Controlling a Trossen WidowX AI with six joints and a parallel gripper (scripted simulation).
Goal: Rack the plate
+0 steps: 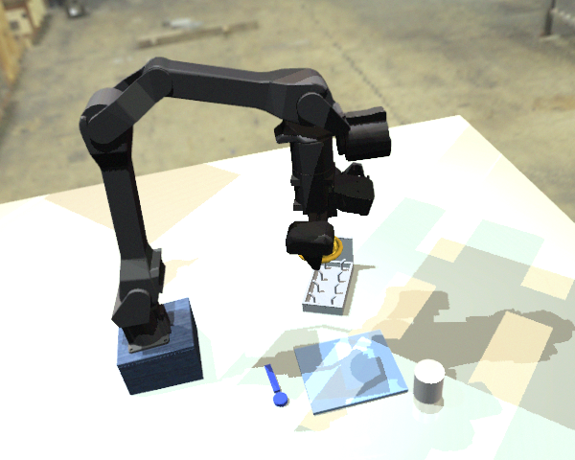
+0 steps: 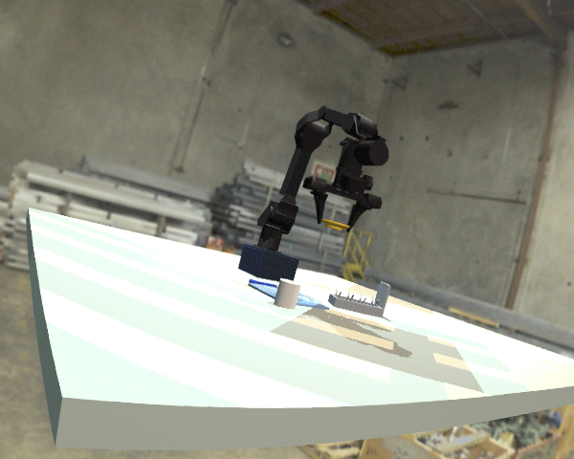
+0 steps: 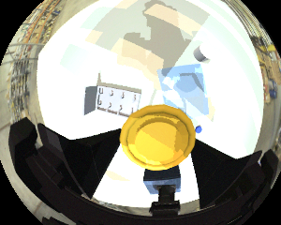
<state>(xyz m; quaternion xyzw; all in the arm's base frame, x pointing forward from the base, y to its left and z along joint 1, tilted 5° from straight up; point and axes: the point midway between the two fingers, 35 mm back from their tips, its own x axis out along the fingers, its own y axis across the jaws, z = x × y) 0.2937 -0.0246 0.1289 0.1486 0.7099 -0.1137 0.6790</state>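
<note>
Grey concrete walls (image 2: 129, 89), stacked metal beams (image 2: 104, 197) behind.

Colours around the grey dish rack (image 1: 327, 287)

Yellow plate (image 3: 158, 135) above the rack; black arm (image 1: 124, 208) on a dark blue base (image 1: 178, 366); pale blue mat (image 1: 350, 371), blue spoon (image 1: 274, 384) and grey-white cylinder (image 1: 428, 379) nearby; white, cream and mint patchwork table (image 1: 55, 297).

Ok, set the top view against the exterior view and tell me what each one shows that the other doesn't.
Only the top view shows the rack's slots from above. Only the exterior view shows the gripper from the side, high above the table, holding the yellow plate flat between its fingers, with clear air down to the dish rack. Both show the arm on its blue base, the rack, the mat and the grey cylinder.
</note>
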